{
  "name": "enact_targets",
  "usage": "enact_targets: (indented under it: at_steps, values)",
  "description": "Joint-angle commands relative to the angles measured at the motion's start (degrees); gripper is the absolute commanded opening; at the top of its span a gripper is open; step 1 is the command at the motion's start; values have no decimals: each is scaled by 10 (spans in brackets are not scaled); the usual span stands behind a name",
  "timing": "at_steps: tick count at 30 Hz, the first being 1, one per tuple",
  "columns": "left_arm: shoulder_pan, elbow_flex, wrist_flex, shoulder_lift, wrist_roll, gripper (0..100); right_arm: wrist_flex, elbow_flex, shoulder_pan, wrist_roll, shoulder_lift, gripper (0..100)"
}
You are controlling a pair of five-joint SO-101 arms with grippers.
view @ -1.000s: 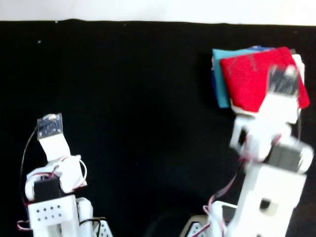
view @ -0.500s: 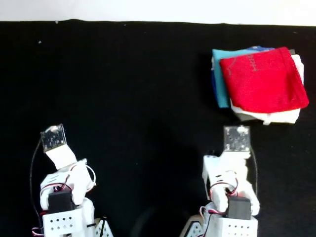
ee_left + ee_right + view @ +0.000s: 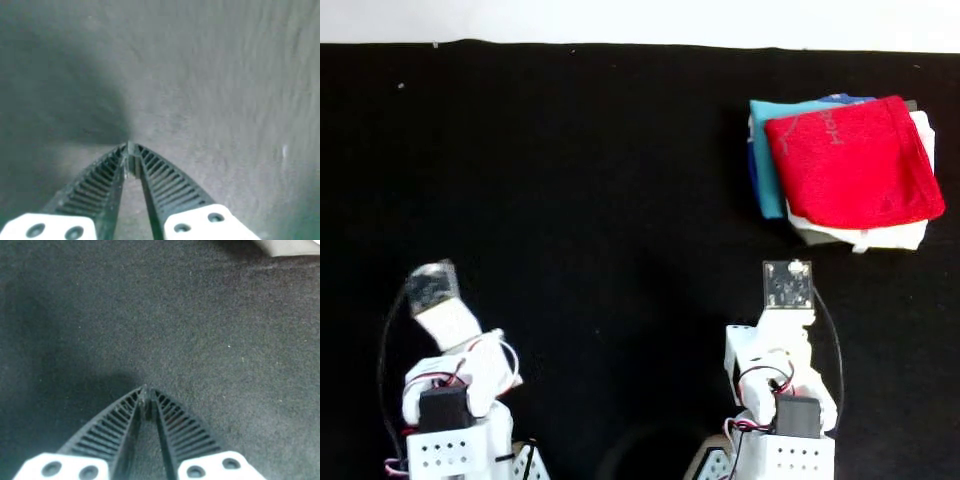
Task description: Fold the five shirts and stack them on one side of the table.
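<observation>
Pulled back from the shirts over the last second, the right arm (image 3: pixel 778 370) now sits folded at the near edge of the worktop (image 3: pixel 600 180), a touch nearer that edge than half a second ago. The left arm (image 3: pixel 450 385) has also drawn in slightly toward the near left corner. The stack of shirts (image 3: pixel 840 170) lies where it was, by the far right corner of the worktop, well apart from both arms. A red shirt (image 3: pixel 850 165) is on top, a little askew. A teal shirt (image 3: pixel 765 175) sticks out from under it on the side toward the middle of the worktop, a white shirt (image 3: pixel 860 235) shows beneath its near edge, and a sliver of blue cloth (image 3: pixel 842 98) peeks out at the far edge. How many layers lie underneath cannot be told. The right gripper (image 3: pixel 145 390) is closed over bare black worktop, its ribbed fingers (image 3: pixel 175 425) meeting at the tips with nothing between them; a pale corner of cloth (image 3: pixel 290 245) shows farther off. The left gripper (image 3: pixel 130 147) is likewise pinched closed and holds nothing, above the dark worktop.
</observation>
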Motion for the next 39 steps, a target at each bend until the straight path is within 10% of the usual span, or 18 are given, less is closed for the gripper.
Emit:
enact_targets:
  at_steps: [1,39]
  values:
    - [26,26,-10,-2,10,9,-10,54,-3,-3,-6,6]
    - [41,24,-9,-2,10,8,65,78,-1,-5,-5,6]
